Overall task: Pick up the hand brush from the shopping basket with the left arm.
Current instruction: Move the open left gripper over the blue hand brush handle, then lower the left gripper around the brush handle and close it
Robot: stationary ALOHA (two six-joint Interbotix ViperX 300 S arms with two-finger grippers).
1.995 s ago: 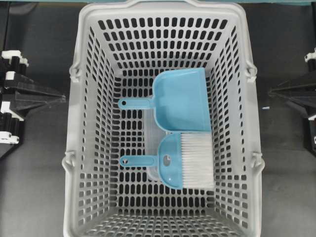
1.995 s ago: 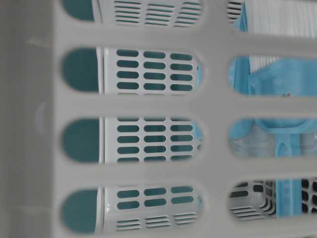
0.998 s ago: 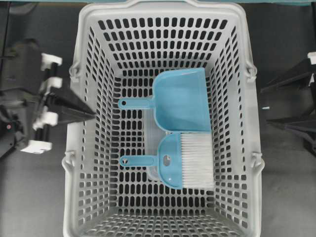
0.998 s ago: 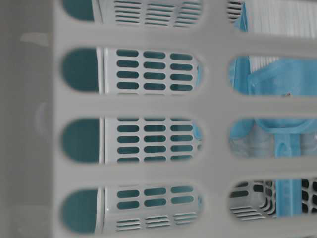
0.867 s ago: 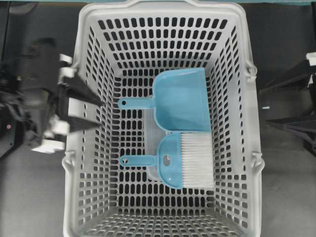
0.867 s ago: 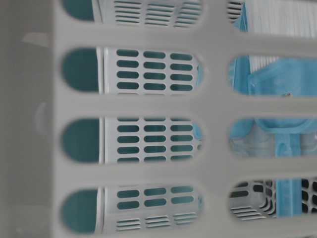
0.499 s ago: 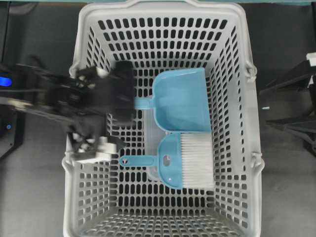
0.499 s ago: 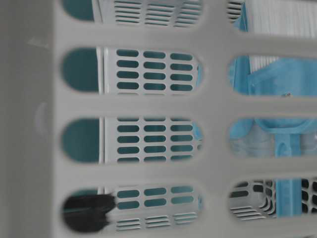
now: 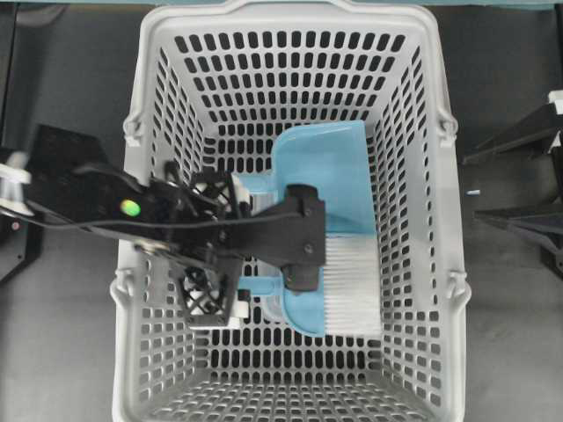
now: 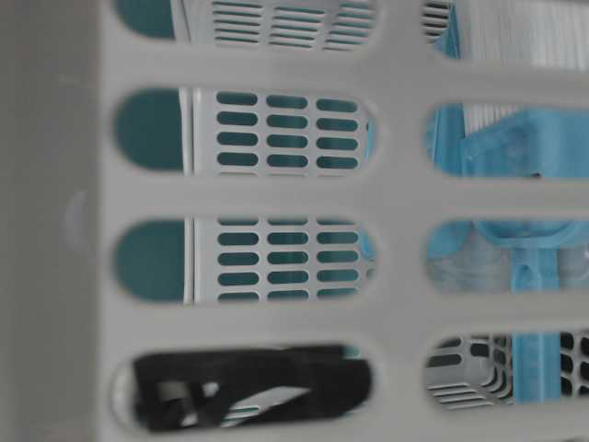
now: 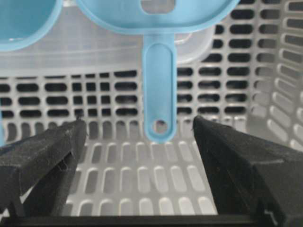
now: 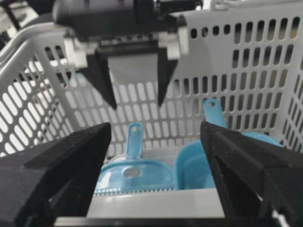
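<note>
- Overhead: left arm (image 9: pixel 176 224) reaches over the shopping basket (image 9: pixel 141 264) rim; its wrist hides part of the hand brush (image 9: pixel 339 294), which lies on the basket floor just below the dustpan (image 9: pixel 330 171).
- Table-level: black arm part seen through a basket slot; brush blurred.
- Left wrist: left gripper (image 11: pixel 139 127) spread wide, brush handle between the tips, no contact.
- Right wrist: right gripper (image 12: pixel 156 132) spread, outside the basket.

I'm seeing my left arm (image 9: pixel 264 230) showing black, boxy, with lattice-patterned fingers, white clips, thin cables, a green light glowing.
</note>
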